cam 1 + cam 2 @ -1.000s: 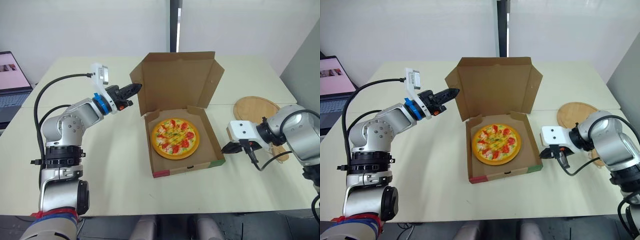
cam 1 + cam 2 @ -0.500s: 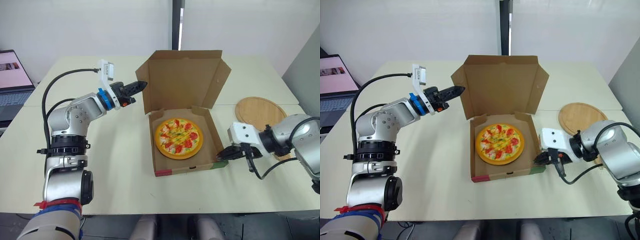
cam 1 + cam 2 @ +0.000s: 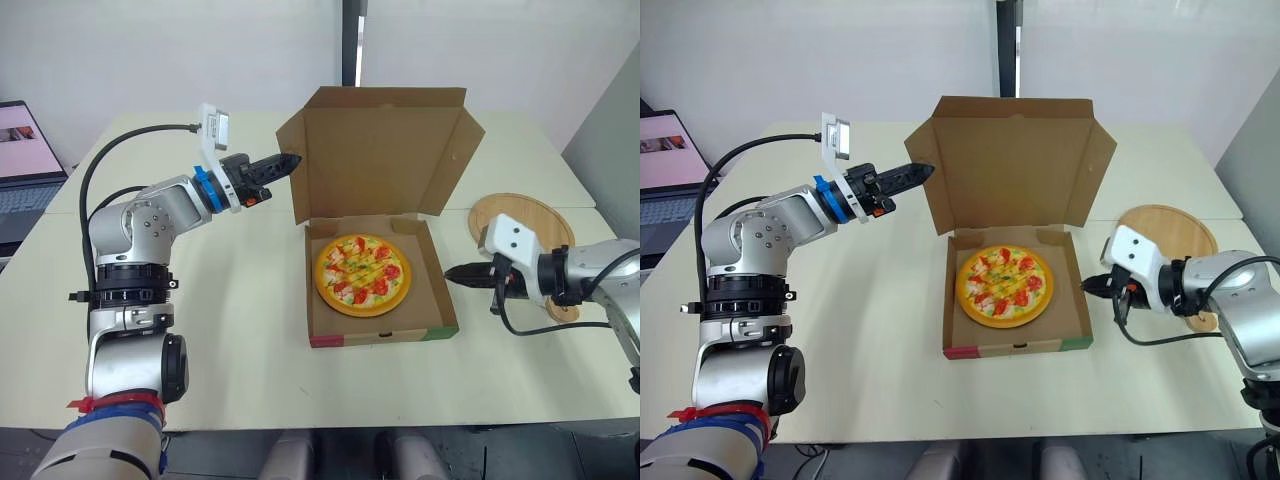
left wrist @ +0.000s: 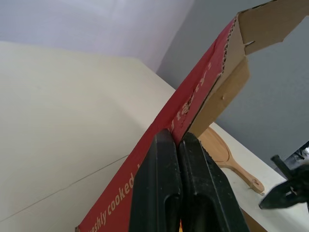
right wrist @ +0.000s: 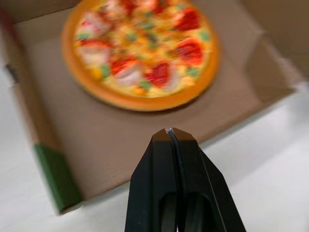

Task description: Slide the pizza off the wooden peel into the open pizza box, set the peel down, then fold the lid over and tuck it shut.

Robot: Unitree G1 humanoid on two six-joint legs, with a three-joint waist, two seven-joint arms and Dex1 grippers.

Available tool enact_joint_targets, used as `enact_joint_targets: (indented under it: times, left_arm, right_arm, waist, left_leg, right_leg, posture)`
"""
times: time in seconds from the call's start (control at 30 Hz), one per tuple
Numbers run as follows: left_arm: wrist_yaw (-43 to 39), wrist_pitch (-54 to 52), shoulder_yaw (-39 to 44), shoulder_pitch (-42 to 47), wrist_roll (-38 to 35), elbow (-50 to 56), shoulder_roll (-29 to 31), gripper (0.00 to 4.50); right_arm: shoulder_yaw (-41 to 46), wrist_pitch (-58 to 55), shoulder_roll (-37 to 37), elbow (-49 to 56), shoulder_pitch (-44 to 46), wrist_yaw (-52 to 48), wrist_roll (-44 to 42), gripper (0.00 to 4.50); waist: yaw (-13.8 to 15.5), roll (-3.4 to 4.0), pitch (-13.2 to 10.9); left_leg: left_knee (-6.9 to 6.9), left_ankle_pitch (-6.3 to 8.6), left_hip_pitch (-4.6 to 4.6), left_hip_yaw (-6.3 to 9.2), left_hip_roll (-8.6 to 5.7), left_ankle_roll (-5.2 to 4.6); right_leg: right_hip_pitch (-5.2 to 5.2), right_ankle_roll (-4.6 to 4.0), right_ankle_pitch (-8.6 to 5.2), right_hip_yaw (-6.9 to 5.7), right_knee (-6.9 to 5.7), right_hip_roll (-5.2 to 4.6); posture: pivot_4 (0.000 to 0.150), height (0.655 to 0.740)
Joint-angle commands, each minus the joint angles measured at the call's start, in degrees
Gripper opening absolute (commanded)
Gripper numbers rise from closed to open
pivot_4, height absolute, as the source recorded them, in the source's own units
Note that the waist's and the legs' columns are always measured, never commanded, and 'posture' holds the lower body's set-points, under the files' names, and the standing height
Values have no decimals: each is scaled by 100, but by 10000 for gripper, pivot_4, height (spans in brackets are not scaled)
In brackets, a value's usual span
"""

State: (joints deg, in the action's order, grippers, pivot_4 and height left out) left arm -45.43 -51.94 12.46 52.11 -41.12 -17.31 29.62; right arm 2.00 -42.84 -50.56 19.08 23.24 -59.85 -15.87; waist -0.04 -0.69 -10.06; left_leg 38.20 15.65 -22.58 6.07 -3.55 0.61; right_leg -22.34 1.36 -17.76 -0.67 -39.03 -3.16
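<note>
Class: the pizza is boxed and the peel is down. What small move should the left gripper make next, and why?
Probably nudge the lid toward the robot to start folding it down. The pizza lies in the box, the peel lies on the table, and the shut left gripper sits at the upright lid's outer left edge.

Bright, even light from overhead falls on the pale table (image 3: 250, 300), casting only soft, faint shadows at the foot of the pizza box (image 3: 380, 335) and beneath its raised lid (image 3: 385, 150); the white wall (image 3: 150, 50) behind is evenly lit, and a laptop screen (image 3: 20, 140) glows at far left.
</note>
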Motion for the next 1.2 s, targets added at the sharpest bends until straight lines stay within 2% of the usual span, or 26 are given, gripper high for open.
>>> enact_joint_targets:
  times: [0.03,0.27,0.37,0.63,0.77,1.03,1.07,1.2]
  left_arm:
    - [12,-174,183,1,-285,438,-25,0]
    - [69,-279,236,-53,-309,575,-30,0]
    - [70,-282,237,-49,-291,578,-30,0]
    - [60,-285,196,-34,-268,595,-29,0]
    - [74,-283,197,-30,-266,603,-36,0]
    - [324,-161,172,-27,-152,695,-124,0]
    - [431,-113,144,-12,-99,726,-170,0]
    - [807,-136,104,42,-55,948,-411,0]
  right_arm:
    - [617,-20,304,-160,192,653,-180,5766]
    - [970,51,1098,-879,921,2016,-75,30720]
    - [1019,-59,1295,-1113,1237,2218,-236,41063]
    - [881,-16,1548,-1385,1706,2299,-429,41063]
    - [810,5,1574,-1411,1817,2247,-498,31556]
    - [719,-22,1590,-1310,1890,2440,-410,2257]
    - [708,-43,1604,-1250,1900,2516,-389,397]
    - [731,-281,1714,-946,1901,2859,-398,397]
  waist:
    - [-1,0,0]
    - [-11,1,0]
    - [-14,1,0]
    - [-20,1,0]
    - [-27,1,1]
    - [-27,2,1]
    - [-26,2,1]
    - [-23,2,1]
  left_leg:
    - [0,0,0,0,0,0]
    - [-2,0,1,-2,0,0]
    - [-3,0,1,-6,0,0]
    - [-4,0,0,-6,-1,0]
    - [-4,0,0,-7,-1,0]
    - [-4,0,0,-8,-1,0]
    - [-4,0,0,-8,-1,0]
    - [-3,0,-1,-8,-1,0]
  right_leg:
    - [0,0,0,0,0,0]
    - [-3,0,0,2,-4,1]
    - [-5,0,0,4,-4,1]
    - [-7,-1,0,5,-5,1]
    - [-8,-1,0,6,-7,1]
    - [-9,-1,0,7,-7,1]
    - [-9,-1,0,6,-7,1]
    - [-9,-1,0,7,-8,0]
  posture:
    - [1500,7400]
    - [1500,7400]
    - [1500,7400]
    - [1500,7400]
    - [1500,7400]
    - [1500,7400]
    - [1500,7400]
    - [1500,7400]
